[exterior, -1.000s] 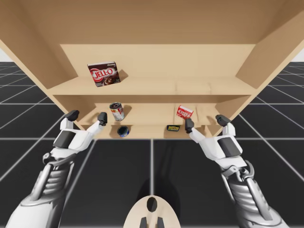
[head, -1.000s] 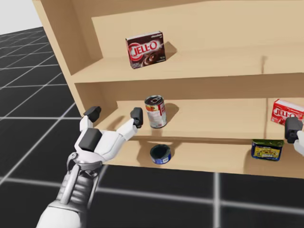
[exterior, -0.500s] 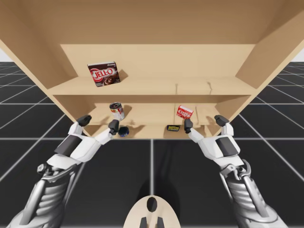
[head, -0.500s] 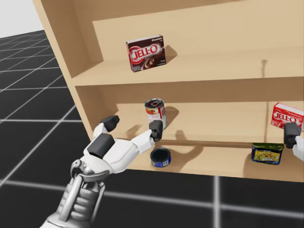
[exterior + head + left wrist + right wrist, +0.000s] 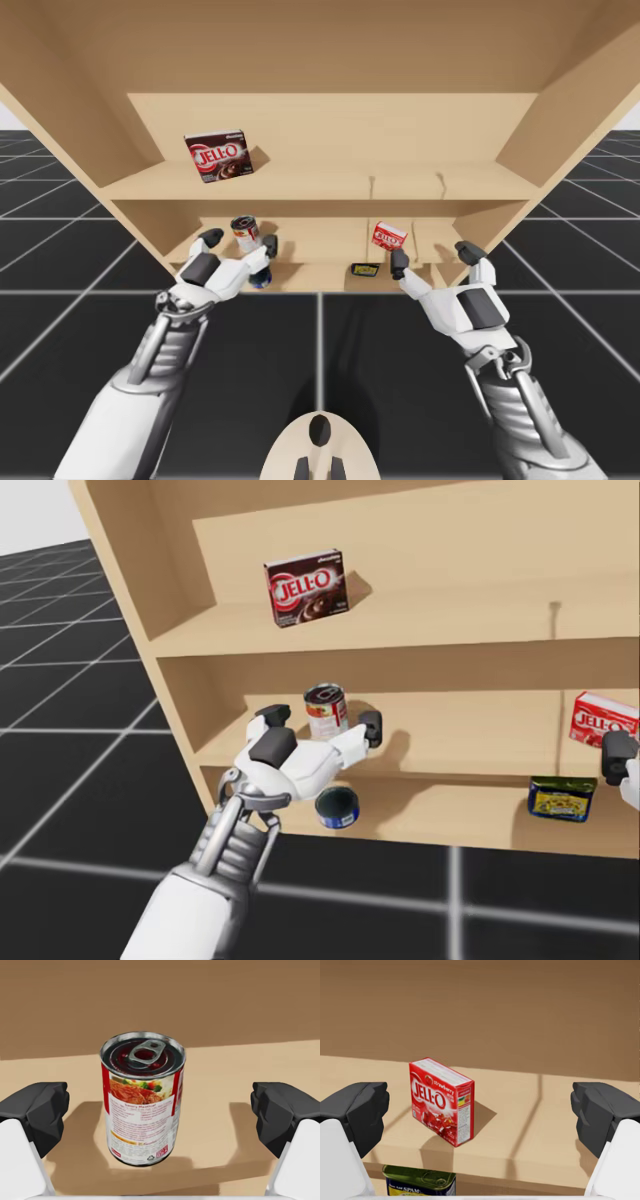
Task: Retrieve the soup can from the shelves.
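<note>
Soup can (image 5: 142, 1105) stands upright on the middle shelf (image 5: 320, 240), between the fingers of my left tool (image 5: 160, 1110), which are spread wide; neither touches it, so that tool grips nothing. My right tool (image 5: 480, 1115), well apart to the right, is spread wide too and holds nothing. Ahead of it a red box (image 5: 441, 1101) sits on the same shelf, with a yellow-and-blue tin (image 5: 420, 1182) on the shelf below.

Bare middle shelf (image 5: 225, 1072) flanks the soup can (image 5: 142, 1110) on both sides, inside the robot's wide-spread left gripper (image 5: 158, 1112).
</note>
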